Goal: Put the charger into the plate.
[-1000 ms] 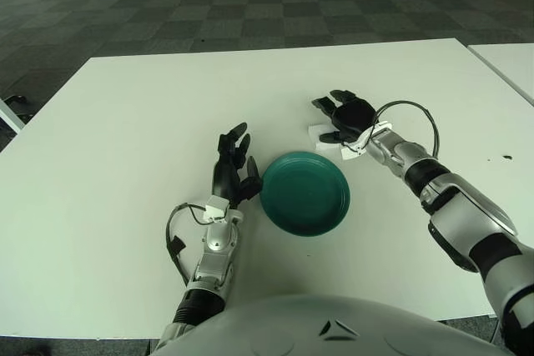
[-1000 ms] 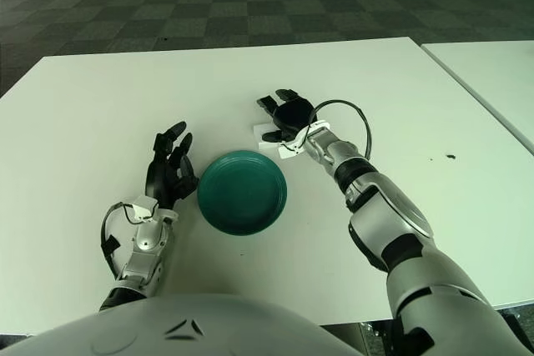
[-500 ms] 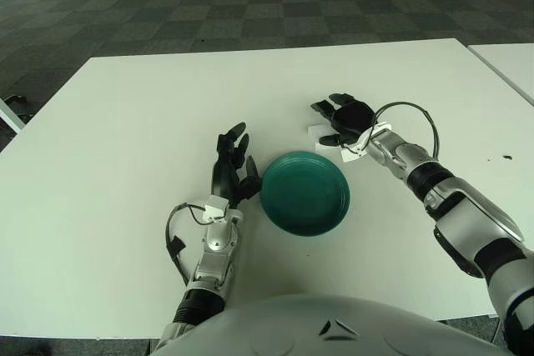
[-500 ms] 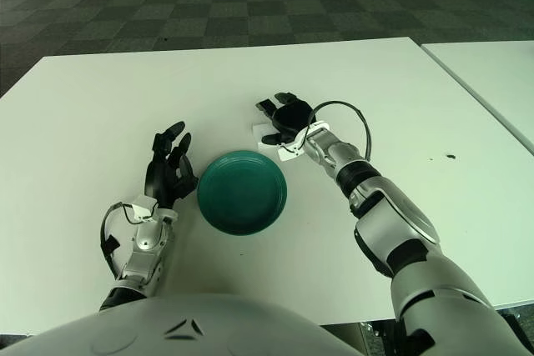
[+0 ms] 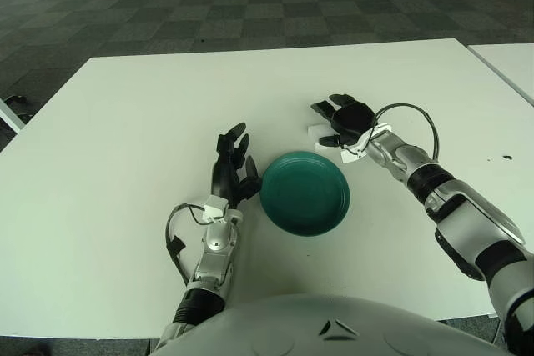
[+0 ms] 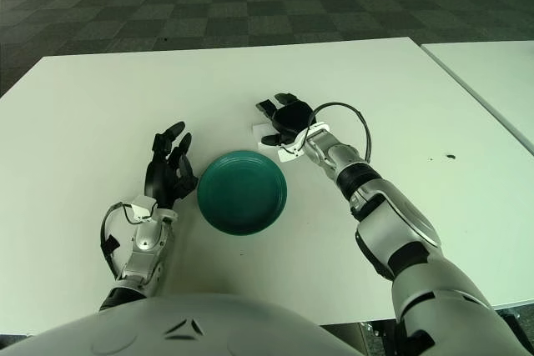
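A: Where is the charger (image 5: 318, 132), and which hand is at work?

B: The small white charger lies on the white desk (image 5: 117, 147), just beyond the far right rim of the green plate (image 5: 304, 193). The right hand (image 5: 346, 117) sits directly over it, covering most of it; only a white corner shows at the hand's left edge.

A: State of the fingers?

B: The right hand's fingers (image 6: 267, 107) are spread and arched over the charger. They do not pinch it yet. The charger appears to rest on the desk.

A: And the other hand?

B: The left hand (image 5: 233, 167) shows just left of the plate, fingers extended upward and slightly apart, holding nothing.

A: Progress of the task?

B: Early, by my judgement. The plate holds nothing. The reach to the charger looks complete; closing the grasp, lifting, carrying the short way to the plate and releasing all remain.
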You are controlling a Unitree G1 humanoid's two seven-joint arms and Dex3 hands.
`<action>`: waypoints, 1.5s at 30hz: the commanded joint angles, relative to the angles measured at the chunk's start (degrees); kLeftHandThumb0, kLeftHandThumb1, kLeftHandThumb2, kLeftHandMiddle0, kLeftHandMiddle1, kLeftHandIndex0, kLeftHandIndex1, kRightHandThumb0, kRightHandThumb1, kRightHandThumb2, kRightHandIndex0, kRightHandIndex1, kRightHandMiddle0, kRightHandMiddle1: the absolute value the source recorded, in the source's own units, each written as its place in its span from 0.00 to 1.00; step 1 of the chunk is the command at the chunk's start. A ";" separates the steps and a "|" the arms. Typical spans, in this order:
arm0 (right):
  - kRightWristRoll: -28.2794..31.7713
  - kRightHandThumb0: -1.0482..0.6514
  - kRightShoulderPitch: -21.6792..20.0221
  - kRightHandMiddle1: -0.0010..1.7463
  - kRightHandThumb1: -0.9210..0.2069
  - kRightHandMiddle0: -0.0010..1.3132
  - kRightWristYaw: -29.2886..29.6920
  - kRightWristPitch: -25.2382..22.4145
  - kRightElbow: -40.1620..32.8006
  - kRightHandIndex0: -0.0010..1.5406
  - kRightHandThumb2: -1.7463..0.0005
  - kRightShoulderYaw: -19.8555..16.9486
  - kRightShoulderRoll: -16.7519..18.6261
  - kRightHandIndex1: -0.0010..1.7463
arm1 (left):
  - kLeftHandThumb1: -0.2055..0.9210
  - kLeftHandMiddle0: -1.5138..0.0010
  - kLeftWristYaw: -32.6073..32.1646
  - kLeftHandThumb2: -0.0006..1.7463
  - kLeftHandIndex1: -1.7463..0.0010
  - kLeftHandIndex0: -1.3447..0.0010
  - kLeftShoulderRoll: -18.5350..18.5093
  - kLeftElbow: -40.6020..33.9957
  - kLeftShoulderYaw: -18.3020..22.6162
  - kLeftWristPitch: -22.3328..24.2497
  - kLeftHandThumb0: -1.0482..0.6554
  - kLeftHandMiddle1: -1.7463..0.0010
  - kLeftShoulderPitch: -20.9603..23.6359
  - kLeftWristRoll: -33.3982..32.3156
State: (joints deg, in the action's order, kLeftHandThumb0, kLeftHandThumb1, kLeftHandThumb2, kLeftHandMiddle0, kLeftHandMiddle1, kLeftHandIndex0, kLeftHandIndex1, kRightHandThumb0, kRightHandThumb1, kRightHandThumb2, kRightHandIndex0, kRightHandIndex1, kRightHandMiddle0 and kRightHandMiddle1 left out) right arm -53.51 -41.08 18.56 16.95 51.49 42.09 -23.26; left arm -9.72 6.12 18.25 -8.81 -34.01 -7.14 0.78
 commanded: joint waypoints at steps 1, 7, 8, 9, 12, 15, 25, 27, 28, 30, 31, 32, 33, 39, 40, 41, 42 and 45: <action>-0.67 0.10 1.61 0.25 0.00 0.00 -1.32 -0.46 3.39 0.15 0.66 0.92 0.93 0.00 | 1.00 0.70 0.64 0.61 0.52 0.96 1.82 2.91 -0.33 -0.01 0.04 1.00 -2.66 0.39; -0.50 0.10 0.77 0.25 0.00 0.00 -1.79 -0.39 5.76 0.15 0.67 1.12 1.78 0.00 | 1.00 0.71 0.64 0.62 0.53 0.98 2.11 2.38 -0.47 0.50 0.05 1.00 -2.96 0.42; -0.50 0.10 0.67 0.25 0.00 0.00 -1.78 -0.35 6.04 0.15 0.67 1.17 1.87 0.00 | 1.00 0.71 0.63 0.62 0.53 0.98 2.17 2.26 -0.47 0.62 0.06 1.00 -3.02 0.37; -0.48 0.11 0.51 0.25 0.00 0.00 -1.76 -0.24 6.55 0.15 0.67 1.24 2.00 0.00 | 1.00 0.72 0.55 0.63 0.53 0.98 2.26 2.06 -0.43 0.78 0.06 1.00 -3.08 0.32; -0.40 0.11 0.16 0.25 0.00 0.00 -1.84 -0.01 7.67 0.15 0.67 1.41 2.31 0.01 | 1.00 0.72 0.34 0.63 0.53 0.98 2.39 1.71 -0.30 0.97 0.06 1.00 -3.19 0.20; -0.42 0.11 -0.09 0.25 0.00 0.00 -1.89 0.10 8.63 0.16 0.67 1.62 2.61 0.01 | 1.00 0.73 0.38 0.63 0.53 0.98 2.35 1.74 -0.19 0.74 0.05 1.00 -3.26 0.04; -0.93 0.12 -0.68 0.24 0.00 0.00 -0.77 0.16 13.50 0.16 0.68 2.79 4.35 0.01 | 1.00 0.72 1.62 0.61 0.53 0.98 2.26 2.19 -0.65 -0.03 0.05 1.00 -3.24 -0.60; -1.22 0.12 -0.81 0.24 0.00 0.00 -0.55 0.34 14.08 0.17 0.68 3.18 4.45 0.01 | 1.00 0.72 2.11 0.61 0.53 0.99 2.33 2.25 -0.73 0.00 0.05 1.00 -3.21 -0.98; -1.42 0.12 -0.81 0.24 0.00 0.00 -0.22 0.38 14.52 0.17 0.68 3.47 4.55 0.01 | 1.00 0.72 2.35 0.61 0.53 0.99 2.43 2.19 -0.76 0.12 0.05 1.00 -3.26 -1.29; -1.70 0.12 -0.84 0.24 0.00 0.00 0.30 0.44 15.17 0.17 0.68 3.95 4.72 0.01 | 1.00 0.73 2.73 0.62 0.53 1.00 2.66 1.91 -0.77 0.46 0.05 1.00 -3.45 -1.85; -1.76 0.12 -0.87 0.24 0.00 0.00 0.50 0.49 15.39 0.17 0.68 4.15 4.73 0.01 | 1.00 0.73 2.86 0.62 0.54 1.00 2.78 1.71 -0.80 0.66 0.04 1.00 -3.59 -2.08; -1.75 0.12 -0.93 0.24 0.00 0.00 0.63 0.54 15.53 0.17 0.68 4.30 4.74 0.01 | 1.00 0.74 2.94 0.62 0.54 1.00 2.84 1.57 -0.82 0.78 0.04 1.00 -3.68 -2.22; -1.86 0.13 -1.01 0.24 0.00 0.00 0.77 0.61 15.70 0.17 0.68 4.61 4.72 0.01 | 1.00 0.74 3.14 0.62 0.55 1.00 3.00 1.28 -0.81 1.10 0.04 1.00 -3.87 -2.75; -2.24 0.13 -1.31 0.23 0.00 0.00 1.42 0.82 16.51 0.16 0.66 6.27 4.78 0.00 | 1.00 0.75 3.86 0.62 0.55 1.00 3.34 1.05 -0.49 1.73 0.03 1.00 -4.25 -4.34; -2.32 0.13 -1.29 0.23 0.00 0.00 1.51 0.80 16.65 0.16 0.66 6.53 4.87 0.00 | 1.00 0.75 3.43 0.62 0.55 1.00 3.11 1.47 -0.39 1.38 0.03 1.00 -4.08 -3.59; -2.34 0.13 -1.28 0.23 0.00 0.00 1.57 0.78 16.76 0.16 0.65 6.73 4.93 0.00 | 1.00 0.75 3.11 0.62 0.55 1.00 2.95 1.75 -0.32 1.12 0.03 1.00 -3.97 -3.00; -2.31 0.12 -1.26 0.23 0.00 0.00 1.59 0.78 16.85 0.16 0.65 6.91 4.99 0.00 | 1.00 0.75 2.72 0.62 0.55 0.99 2.77 2.00 -0.30 0.81 0.03 1.00 -3.86 -2.24; -2.07 0.12 -1.28 0.22 0.00 0.00 1.57 0.83 17.04 0.16 0.63 7.31 5.05 0.00 | 1.00 0.74 2.16 0.61 0.54 0.99 2.59 2.31 -0.26 0.40 0.03 0.99 -3.73 -1.09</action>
State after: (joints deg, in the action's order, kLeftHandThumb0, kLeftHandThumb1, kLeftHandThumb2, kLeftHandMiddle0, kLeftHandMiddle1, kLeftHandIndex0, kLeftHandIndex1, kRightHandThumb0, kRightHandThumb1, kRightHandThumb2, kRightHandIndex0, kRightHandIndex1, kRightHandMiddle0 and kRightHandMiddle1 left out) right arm -52.91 -46.55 22.38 17.88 65.61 46.68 -18.80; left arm -6.57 6.19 17.32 -9.44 -32.93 -8.55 -0.84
